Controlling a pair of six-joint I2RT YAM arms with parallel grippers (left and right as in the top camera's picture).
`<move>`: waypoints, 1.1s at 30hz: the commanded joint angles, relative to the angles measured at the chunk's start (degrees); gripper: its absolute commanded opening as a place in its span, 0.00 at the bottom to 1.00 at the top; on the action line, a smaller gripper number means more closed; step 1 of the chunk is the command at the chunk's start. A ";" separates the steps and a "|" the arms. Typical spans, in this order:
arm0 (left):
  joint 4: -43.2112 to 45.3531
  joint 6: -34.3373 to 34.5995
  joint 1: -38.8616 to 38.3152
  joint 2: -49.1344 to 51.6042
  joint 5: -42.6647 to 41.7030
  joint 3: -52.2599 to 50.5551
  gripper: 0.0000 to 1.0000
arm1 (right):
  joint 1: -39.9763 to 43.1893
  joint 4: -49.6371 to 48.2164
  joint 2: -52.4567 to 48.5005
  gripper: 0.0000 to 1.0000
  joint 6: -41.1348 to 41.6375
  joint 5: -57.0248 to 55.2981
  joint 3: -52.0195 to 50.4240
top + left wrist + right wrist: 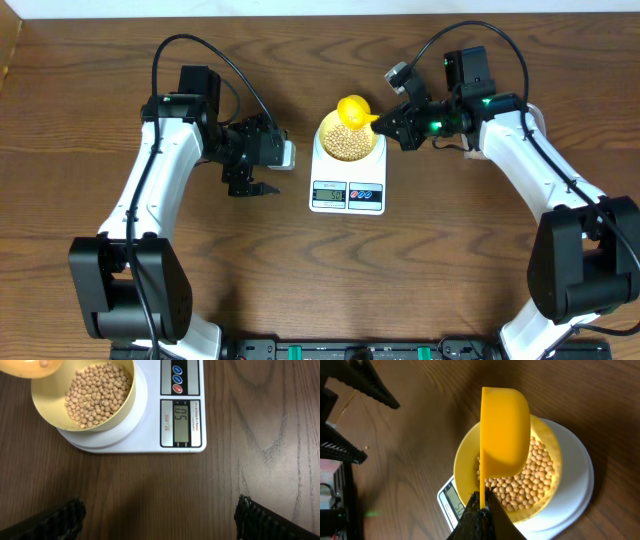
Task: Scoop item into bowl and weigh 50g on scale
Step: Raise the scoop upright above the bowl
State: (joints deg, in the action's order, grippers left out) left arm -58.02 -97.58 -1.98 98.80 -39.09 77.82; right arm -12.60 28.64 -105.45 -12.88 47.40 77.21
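The white scale (347, 190) stands mid-table with the pale yellow bowl (325, 128) on it, holding tan beans (349, 143). Its display (181, 422) reads 50. My right gripper (388, 123) is shut on the handle of a yellow scoop (353, 108), held tipped on its side over the bowl's far rim; in the right wrist view the scoop (503, 435) hangs above the beans (530, 476). My left gripper (250, 187) is open and empty, over the bare table left of the scale; its fingertips (160, 517) frame bare wood in front of the scale.
The wooden table (450, 260) extends around the scale. A white block (288, 153) on the left arm sits close to the scale's left edge. The table's near edge holds a black rail (350, 350).
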 commanded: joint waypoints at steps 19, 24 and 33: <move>-0.11 -0.79 -0.13 0.00 -0.94 0.07 0.98 | -0.17 -4.44 1.73 0.01 0.63 2.40 1.51; -0.11 -0.79 -0.13 0.00 -0.92 0.07 0.98 | -0.20 -4.37 1.73 0.01 0.63 2.23 1.51; -0.13 -0.76 -0.13 0.00 -0.92 0.04 0.98 | -0.13 -5.57 1.73 0.01 0.63 2.19 1.51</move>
State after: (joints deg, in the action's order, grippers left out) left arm -58.00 -97.58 -2.00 98.80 -39.09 77.82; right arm -12.60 23.42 -105.45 -12.51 48.45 77.21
